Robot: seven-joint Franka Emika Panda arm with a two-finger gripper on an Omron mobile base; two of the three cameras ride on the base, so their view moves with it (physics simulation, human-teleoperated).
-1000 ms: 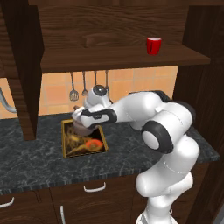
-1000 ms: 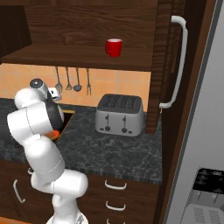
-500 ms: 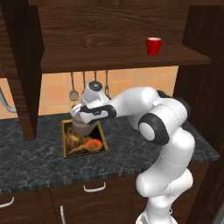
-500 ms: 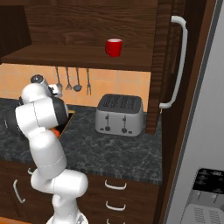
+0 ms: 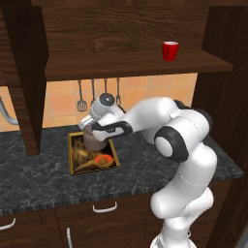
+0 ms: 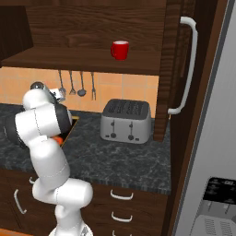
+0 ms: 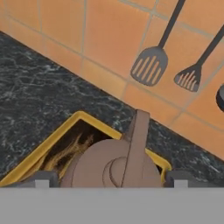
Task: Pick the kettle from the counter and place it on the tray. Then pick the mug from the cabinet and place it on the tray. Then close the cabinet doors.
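Two things of the task matter here, and I take them from left to right. On the left part of the dark marbled tabletop [image 5: 43, 179] lies the tray [image 5: 73, 151], and the kettle [image 5: 95, 141] sits inside it, toward its far end. The tool [image 7: 111, 178] is just above the kettle, with its tips standing apart on either side of the arched handle [image 7: 136, 144], not clamped on it. From the hand view the handle runs between the tips, so I judge the kettle is released; whether a tip brushes the body I cannot tell, since the lower part is cut off.

Behind the tray, utensils [image 5: 98, 95] hang on the orange tiled wall.

Further right and higher, the red mug [image 5: 170, 51] stands upright on the shelf of the open cabinet [image 5: 135, 63], near its right end. I expect the mug to be light, stiff and rather smooth, so it may slip or tip if pushed. A good hold is probably across the rim and wall, with the jaws on two opposite sides, away from its side handle.

Below it, the silver toaster [image 6: 126, 120] stands on the tabletop, well apart from the tray.
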